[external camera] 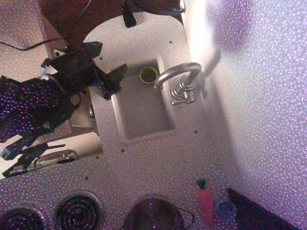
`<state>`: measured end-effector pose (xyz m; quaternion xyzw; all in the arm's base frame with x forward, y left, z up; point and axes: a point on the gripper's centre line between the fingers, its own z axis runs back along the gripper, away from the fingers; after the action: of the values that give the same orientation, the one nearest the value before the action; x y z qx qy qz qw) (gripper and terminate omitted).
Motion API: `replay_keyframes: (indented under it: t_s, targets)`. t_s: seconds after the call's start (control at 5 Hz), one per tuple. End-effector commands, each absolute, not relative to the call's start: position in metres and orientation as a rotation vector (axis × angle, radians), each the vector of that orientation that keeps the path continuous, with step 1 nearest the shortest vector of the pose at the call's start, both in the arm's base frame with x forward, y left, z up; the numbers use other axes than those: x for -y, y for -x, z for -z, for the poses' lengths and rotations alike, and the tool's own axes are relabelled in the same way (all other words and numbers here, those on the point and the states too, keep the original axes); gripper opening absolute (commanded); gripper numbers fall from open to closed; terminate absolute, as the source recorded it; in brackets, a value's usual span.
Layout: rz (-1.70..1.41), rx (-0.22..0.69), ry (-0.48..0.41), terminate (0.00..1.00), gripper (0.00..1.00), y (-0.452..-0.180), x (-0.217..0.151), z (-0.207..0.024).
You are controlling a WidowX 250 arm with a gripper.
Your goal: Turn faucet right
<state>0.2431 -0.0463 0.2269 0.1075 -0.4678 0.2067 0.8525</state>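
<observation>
The faucet point(181, 79) is shiny silver with an arched gooseneck spout that curves left over the sink point(144, 112), a ribbed base and a small side lever point(181, 100). A yellow drain ring point(148, 74) sits in the sink's far corner. My gripper point(111, 81) is a dark shape at the sink's left rim, well to the left of the faucet and apart from it. Its fingers point(117, 74) point toward the basin. The frame is too dark to show whether it is open or shut. Nothing shows between the fingers.
A toy carrot point(205, 203) and a small blue object point(224, 209) lie at the lower right. A metal pot point(153, 215) and stove burners point(76, 213) are along the bottom. The wall point(259, 96) rises just right of the faucet.
</observation>
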Motion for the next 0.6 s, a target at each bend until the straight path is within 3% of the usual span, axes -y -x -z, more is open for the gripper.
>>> replay_keyframes:
  t_s: [0.0, 0.2, 0.4]
  targets:
    - [-0.435, 0.985, -0.226, 0.00, 1.00, -0.243, 0.046, -0.227]
    - [-0.421, 0.928, -0.300, 0.00, 1.00, -0.254, 0.045, -0.213]
    - [-0.424, 0.921, -0.165, 0.00, 1.00, -0.300, 0.043, -0.200]
